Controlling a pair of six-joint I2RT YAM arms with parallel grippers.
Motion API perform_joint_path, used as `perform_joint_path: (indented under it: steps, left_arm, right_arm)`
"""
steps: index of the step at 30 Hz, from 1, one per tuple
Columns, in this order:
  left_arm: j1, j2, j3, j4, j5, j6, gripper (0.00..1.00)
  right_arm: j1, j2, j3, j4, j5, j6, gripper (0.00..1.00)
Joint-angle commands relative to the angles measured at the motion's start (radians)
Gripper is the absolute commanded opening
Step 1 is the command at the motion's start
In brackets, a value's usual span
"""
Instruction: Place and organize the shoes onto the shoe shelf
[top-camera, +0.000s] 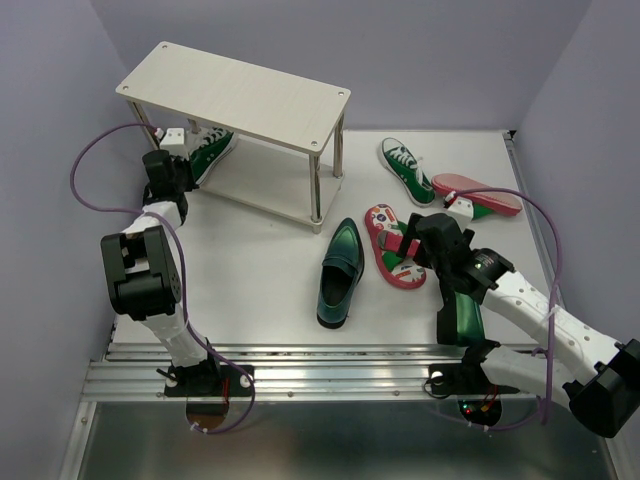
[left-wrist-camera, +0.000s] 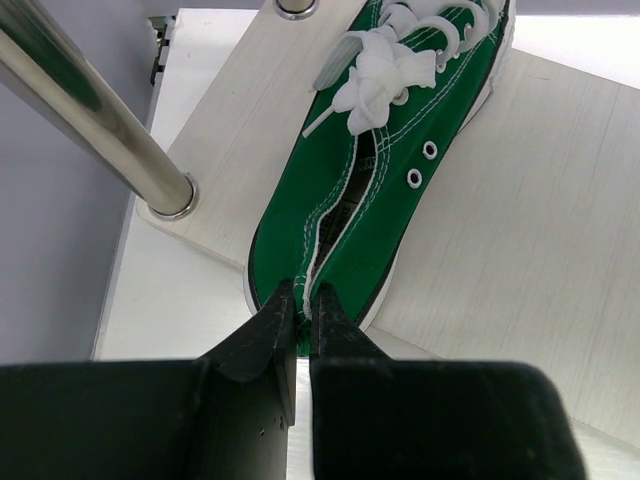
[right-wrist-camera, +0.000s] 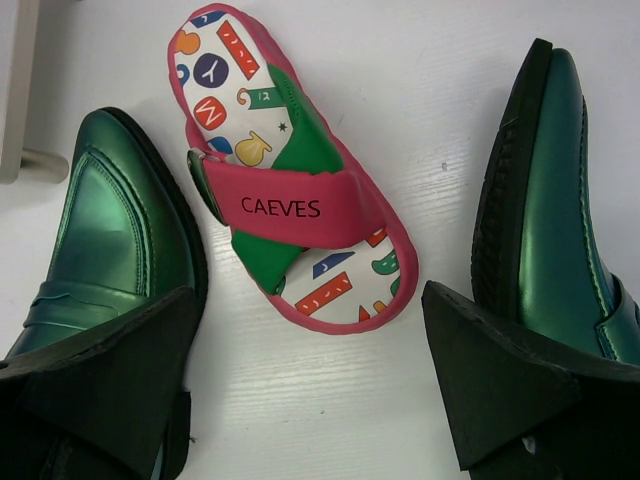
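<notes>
With the left fingers (left-wrist-camera: 275, 325) clamped on the heel of a sneaker (left-wrist-camera: 390, 190) lying ahead of them on the shelf (left-wrist-camera: 530, 230), and the right fingers (right-wrist-camera: 110, 370) spread over a flip-flop (right-wrist-camera: 290, 200), the overhanging heel could be tipped off if released here.

The green canvas lace-up sneaker (left-wrist-camera: 400, 180) lies on the lower board of the pale wooden two-tier shoe shelf (left-wrist-camera: 540, 250), heel in the left claw (left-wrist-camera: 303, 300), toe beyond. Below the right claw (right-wrist-camera: 310, 300), a red strapped flip-flop (right-wrist-camera: 290, 205) lies on the bench (top-camera: 260, 280), a glossy dark green loafer (right-wrist-camera: 120, 230) to the claw's left, the second loafer (right-wrist-camera: 560, 220) to its right.
</notes>
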Motion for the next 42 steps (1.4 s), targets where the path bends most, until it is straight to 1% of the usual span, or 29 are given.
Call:
perform_joint_path:
  steps: [1,5,8,10,11,12,13,14,15,16,18,22,27,28,29,30,32,33,34,36,37,38,41,42]
  left_arm:
    - [0.019,-0.039,0.078,0.150,-0.046,-0.016,0.00]
    - [0.019,-0.039,0.086,0.144,-0.071,-0.042,0.00]
    - [0.017,-0.036,0.100,0.107,-0.079,-0.048,0.00]
    - [0.017,-0.038,0.106,0.095,-0.083,-0.062,0.06]
    - [0.017,-0.045,0.101,0.090,-0.086,-0.071,0.18]
    - [0.017,-0.048,0.097,0.090,-0.086,-0.074,0.29]
    - [0.017,-0.053,0.092,0.090,-0.088,-0.077,0.42]
    - [0.017,-0.058,0.089,0.090,-0.099,-0.081,0.51]
    - [0.019,-0.062,0.084,0.091,-0.105,-0.082,0.66]
    - [0.017,-0.067,0.083,0.091,-0.109,-0.082,0.73]
    - [0.017,-0.074,0.081,0.091,-0.111,-0.083,0.95]
    - [0.016,-0.099,0.077,0.084,-0.096,-0.094,0.98]
    - [0.008,-0.203,0.017,0.067,-0.126,-0.121,0.99]
    - [0.005,-0.225,0.008,0.061,-0.148,-0.131,0.99]
    - [0.001,-0.266,-0.008,0.040,-0.208,-0.135,0.99]
    - [-0.003,-0.288,-0.017,0.027,-0.232,-0.163,0.99]
    - [-0.013,-0.332,-0.026,-0.013,-0.305,-0.169,0.99]
    - [-0.019,-0.381,-0.035,-0.061,-0.336,-0.174,0.99]
    - [-0.035,-0.406,-0.040,-0.088,-0.396,-0.187,0.99]
    - [-0.052,-0.485,-0.058,-0.172,-0.436,-0.210,0.99]
    - [-0.076,-0.514,-0.069,-0.192,-0.483,-0.251,0.99]
    - [-0.084,-0.568,-0.090,-0.233,-0.500,-0.272,0.99]
    - [-0.114,-0.625,-0.092,-0.327,-0.600,-0.385,0.99]
    - [-0.124,-0.651,-0.091,-0.380,-0.608,-0.390,0.99]
  right_arm:
    - [-0.003,-0.012,0.038,0.026,0.011,-0.012,1.00]
    - [-0.003,-0.013,0.033,0.027,0.011,-0.011,1.00]
    - [-0.003,-0.015,0.032,0.026,0.008,-0.008,1.00]
    - [-0.003,-0.016,0.033,0.026,0.008,-0.008,1.00]
    - [-0.003,-0.019,0.033,0.026,0.005,-0.008,1.00]
    - [-0.003,-0.021,0.033,0.027,0.005,-0.008,1.00]
    - [-0.003,-0.022,0.033,0.026,0.003,-0.008,1.00]
    - [-0.003,-0.027,0.033,0.026,0.002,-0.008,1.00]
    - [-0.003,-0.032,0.032,0.026,0.000,-0.008,1.00]
    - [-0.003,-0.035,0.032,0.026,-0.001,-0.009,1.00]
    - [-0.003,-0.041,0.030,0.026,-0.001,-0.008,1.00]
    - [-0.003,-0.061,0.029,0.018,-0.003,-0.001,1.00]
    - [-0.003,-0.079,0.029,0.012,-0.007,0.008,1.00]
    - [-0.003,-0.079,0.029,0.009,-0.007,0.008,1.00]
    - [-0.003,-0.079,0.030,0.007,-0.006,0.009,1.00]
    - [-0.003,-0.079,0.032,0.004,-0.004,0.009,1.00]
    - [-0.003,-0.078,0.036,-0.008,0.005,0.012,1.00]
    - [-0.003,-0.075,0.043,-0.016,0.020,0.012,1.00]
    - [-0.003,-0.073,0.046,-0.029,0.033,0.014,1.00]
    - [-0.003,-0.065,0.059,-0.043,0.066,0.017,1.00]
    - [-0.003,-0.061,0.063,-0.051,0.074,0.009,1.00]
    - [-0.003,-0.046,0.072,-0.055,0.094,0.008,1.00]
    - [-0.003,-0.015,0.089,-0.100,0.138,0.044,1.00]
    - [-0.023,-0.012,0.090,-0.103,0.140,0.049,1.00]
